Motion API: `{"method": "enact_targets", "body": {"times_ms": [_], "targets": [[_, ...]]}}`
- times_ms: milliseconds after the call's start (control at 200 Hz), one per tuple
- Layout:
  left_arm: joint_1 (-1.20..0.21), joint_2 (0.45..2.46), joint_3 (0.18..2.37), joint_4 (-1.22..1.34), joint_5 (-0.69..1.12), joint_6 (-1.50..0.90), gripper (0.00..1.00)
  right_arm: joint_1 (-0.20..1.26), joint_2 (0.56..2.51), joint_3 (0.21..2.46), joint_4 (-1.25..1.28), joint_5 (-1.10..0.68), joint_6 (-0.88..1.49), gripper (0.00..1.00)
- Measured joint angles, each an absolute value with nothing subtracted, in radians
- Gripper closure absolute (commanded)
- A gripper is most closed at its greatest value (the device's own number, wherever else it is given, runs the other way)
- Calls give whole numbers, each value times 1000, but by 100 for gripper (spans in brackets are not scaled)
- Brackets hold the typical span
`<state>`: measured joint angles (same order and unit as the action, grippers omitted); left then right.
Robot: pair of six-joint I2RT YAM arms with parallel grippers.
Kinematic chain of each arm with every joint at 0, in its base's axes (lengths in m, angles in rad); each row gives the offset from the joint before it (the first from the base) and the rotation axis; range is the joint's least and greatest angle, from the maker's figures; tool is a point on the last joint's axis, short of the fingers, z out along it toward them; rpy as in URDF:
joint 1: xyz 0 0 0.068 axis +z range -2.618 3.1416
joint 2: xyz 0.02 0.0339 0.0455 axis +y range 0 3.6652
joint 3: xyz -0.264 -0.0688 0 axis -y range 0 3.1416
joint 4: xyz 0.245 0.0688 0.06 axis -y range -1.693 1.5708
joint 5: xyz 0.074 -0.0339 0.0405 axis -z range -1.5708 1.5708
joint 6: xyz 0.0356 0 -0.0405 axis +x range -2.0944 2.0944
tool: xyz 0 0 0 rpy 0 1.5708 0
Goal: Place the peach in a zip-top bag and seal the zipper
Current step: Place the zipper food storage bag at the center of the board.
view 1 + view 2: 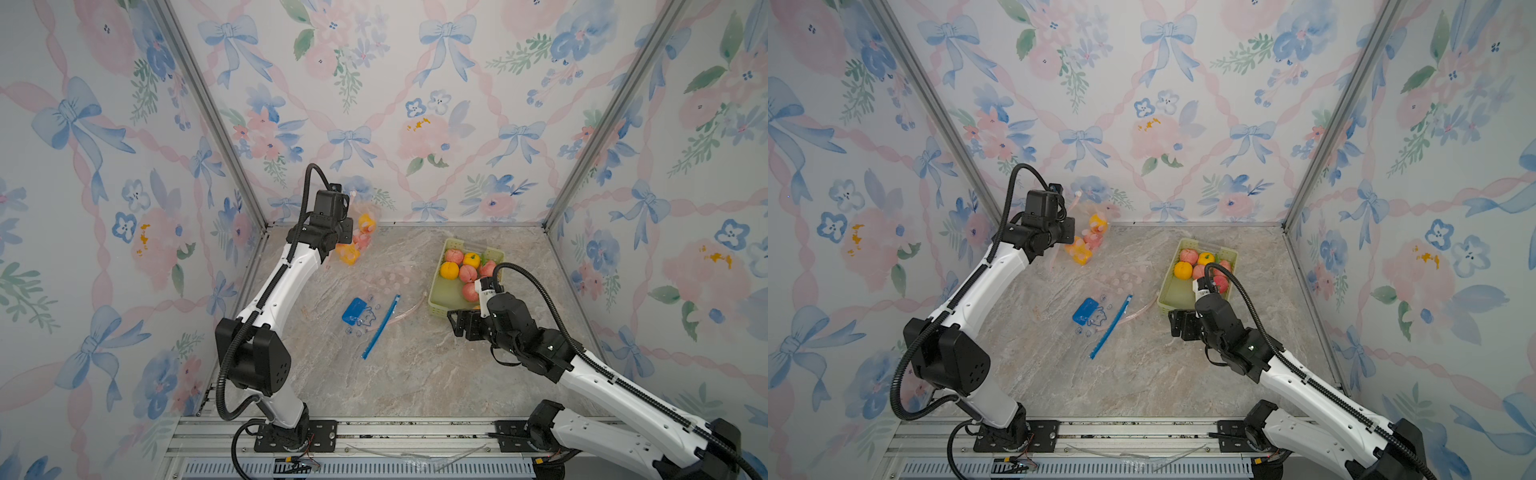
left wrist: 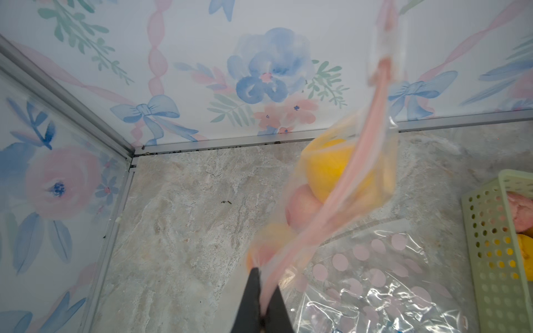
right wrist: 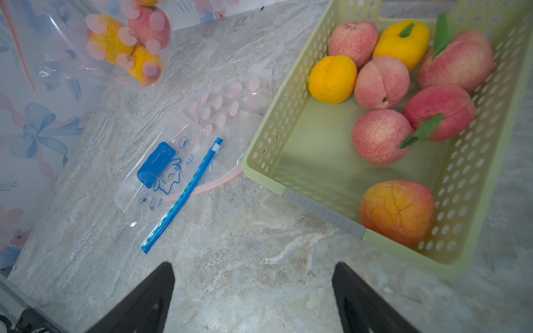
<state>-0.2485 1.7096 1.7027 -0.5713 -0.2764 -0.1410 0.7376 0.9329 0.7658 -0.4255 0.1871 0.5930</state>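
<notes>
Fuzzy pink skin, matt, foam-like in look: peaches (image 3: 380, 82), several, loose in the green perforated basket (image 3: 282, 109), two o'clock on the marble table (image 3: 245, 230) (twelve = far wall).
- Handling, judged: light, fairly firm, round, apt to roll. Take across the widest girth, clear of any leaf.
- One further peach (image 2: 300, 207) sits with yellow fruit (image 2: 328, 167) inside the dotted zip-top bag (image 1: 362, 240), eleven o'clock.
- Bag, judged: thin clear film, limp, slippery. The stiffer pink zipper strip (image 2: 346, 196) is the sound hold. Whether its bottom rests on the table cannot be told.
- Left gripper (image 2: 264, 288): jaws pinched on that strip, arm stretched far forward.
- Right gripper (image 3: 253, 266): jaws spread wide, empty, angled down over bare table beside the basket's near corner, three o'clock.
- Blue-zipper bag (image 3: 161, 173): flat, near centre.
</notes>
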Motion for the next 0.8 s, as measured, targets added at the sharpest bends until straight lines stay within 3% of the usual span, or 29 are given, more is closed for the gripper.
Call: {"method": "enact_targets", "body": {"times_ms": [320,800], "targets": [[-209,1846,1803,-633,-397,-144,100,741,900,775,-533,226,651,10],[-156,2110,1862,-635,-295,-170,100,748,905,788,-588,242,656,9]]}}
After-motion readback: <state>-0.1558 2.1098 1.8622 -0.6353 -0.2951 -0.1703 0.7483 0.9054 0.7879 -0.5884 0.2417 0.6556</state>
